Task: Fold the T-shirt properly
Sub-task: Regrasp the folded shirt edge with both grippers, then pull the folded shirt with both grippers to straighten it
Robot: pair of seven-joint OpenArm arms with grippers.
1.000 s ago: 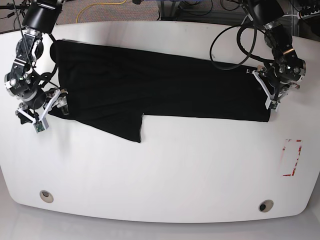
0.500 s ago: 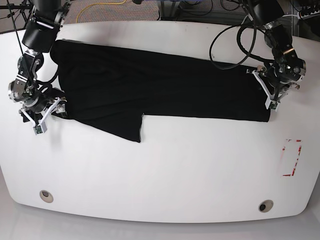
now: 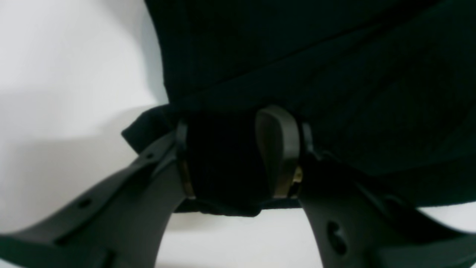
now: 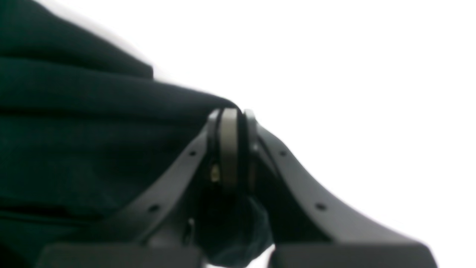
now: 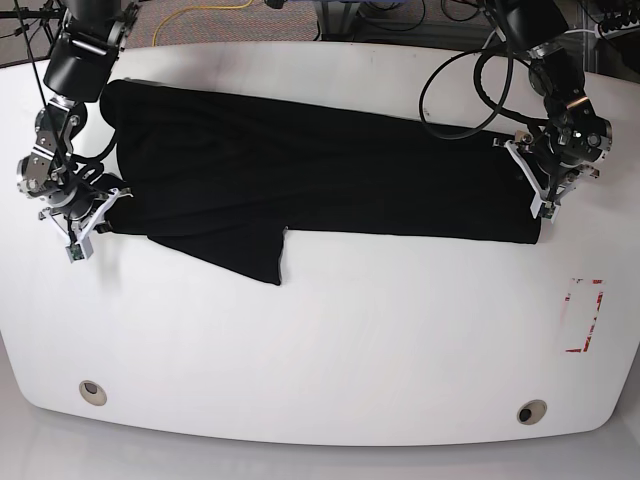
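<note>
Black T-shirt (image 5: 320, 185) lay flat on the desk (image 5: 330, 350); right claw (image 4: 232, 149) pinched its one end, left claw (image 3: 238, 156) stayed part open at the other

The right gripper (image 5: 97, 215) has moved in and clamped onto the T-shirt (image 5: 320, 180) edge.

The 2 arms reach down to opposite ends of the T-shirt (image 5: 330, 180). The right tool (image 5: 100, 212) is closed on its edge; the left tool (image 5: 538, 205) is part open, its pads (image 3: 277, 149) apart.
</note>
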